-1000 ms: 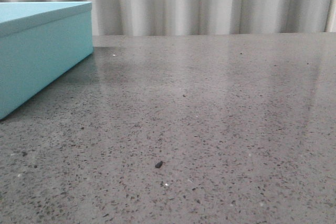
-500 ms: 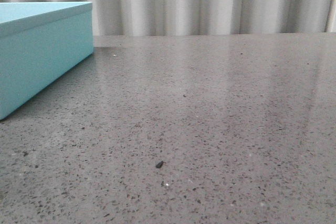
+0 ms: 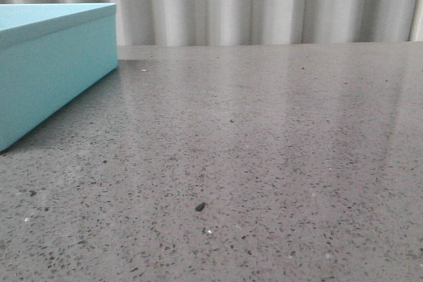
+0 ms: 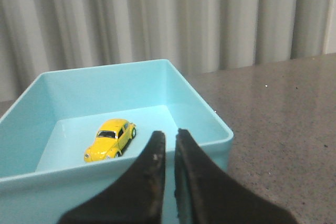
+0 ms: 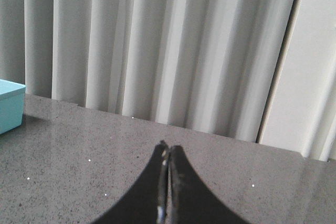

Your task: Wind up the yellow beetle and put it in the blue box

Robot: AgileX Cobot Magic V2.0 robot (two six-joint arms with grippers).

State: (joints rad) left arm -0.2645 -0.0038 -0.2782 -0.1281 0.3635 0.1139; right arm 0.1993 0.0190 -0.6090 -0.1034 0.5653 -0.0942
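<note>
Your blue box [image 4: 199, 111] at the worktop's far-left corner holds the yellow beetle [image 4: 110, 139] on its floor. Left gripper [image 4: 169, 142], nearly closed and empty, hovers above the box's near wall; right gripper [image 5: 167, 153] is closed.

Soft even light, glossy table [image 3: 277, 137] sheen

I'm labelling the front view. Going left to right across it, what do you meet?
Blue box → small dark speck on the grey table; beyond it only bare tabletop, with the curtain behind.
</note>
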